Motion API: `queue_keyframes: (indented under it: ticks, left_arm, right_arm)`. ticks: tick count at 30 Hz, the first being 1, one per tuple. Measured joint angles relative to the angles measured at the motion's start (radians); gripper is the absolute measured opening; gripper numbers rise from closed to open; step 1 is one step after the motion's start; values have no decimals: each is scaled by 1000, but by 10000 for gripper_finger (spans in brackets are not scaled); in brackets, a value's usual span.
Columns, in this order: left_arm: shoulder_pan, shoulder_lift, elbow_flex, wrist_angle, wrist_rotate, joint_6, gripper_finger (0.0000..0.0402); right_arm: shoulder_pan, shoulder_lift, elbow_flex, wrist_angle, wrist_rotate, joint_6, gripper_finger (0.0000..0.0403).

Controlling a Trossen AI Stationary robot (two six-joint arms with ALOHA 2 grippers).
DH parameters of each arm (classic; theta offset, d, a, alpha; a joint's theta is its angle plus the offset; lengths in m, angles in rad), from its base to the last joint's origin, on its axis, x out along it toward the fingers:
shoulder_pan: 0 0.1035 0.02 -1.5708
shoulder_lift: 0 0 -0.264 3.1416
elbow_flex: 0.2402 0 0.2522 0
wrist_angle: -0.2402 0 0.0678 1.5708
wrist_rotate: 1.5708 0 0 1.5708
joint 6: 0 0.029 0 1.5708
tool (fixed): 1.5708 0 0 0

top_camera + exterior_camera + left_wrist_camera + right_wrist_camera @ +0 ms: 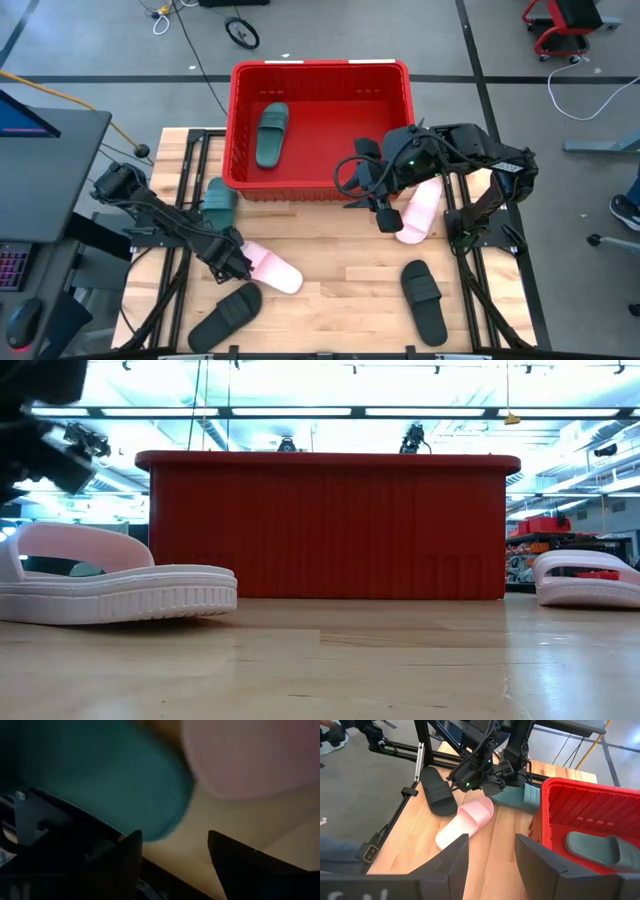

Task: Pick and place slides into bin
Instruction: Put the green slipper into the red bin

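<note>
1. Left gripper (240,264), its fingers spread apart and clamped on nothing, was held low at the near left of the table (330,275), just beside a pink slide (273,268).
2. Right gripper (387,217), fingers likewise parted and empty, was raised near the bin's (320,68) near wall, with the second pink slide (421,210) just to its right.
3. One slide was judged already placed; picking the next was the step in hand, calling for the left fingers to be closed on a slide.
4. Counted: two black slides (225,314) nearest, two pink, one green slide (219,202) on the table, one green (271,133) inside the bin, farthest.
</note>
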Motion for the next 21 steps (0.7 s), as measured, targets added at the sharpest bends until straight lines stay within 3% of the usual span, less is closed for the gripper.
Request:
queue_keyframes:
  ticks: [9,13,18,21]
  left_arm:
    - [2,0,-123,57,-67,-154,168]
    - [3,0,-120,77,-113,-175,123]
    - [3,0,-98,108,-67,-213,21]
    - [0,0,-22,120,-34,-250,17]
  right_arm:
    - [0,0,-1,2,0,-2,165]
    - [0,0,-1,2,0,-3,165]
    - [0,0,-1,2,0,-3,165]
    - [0,0,-1,2,0,-2,165]
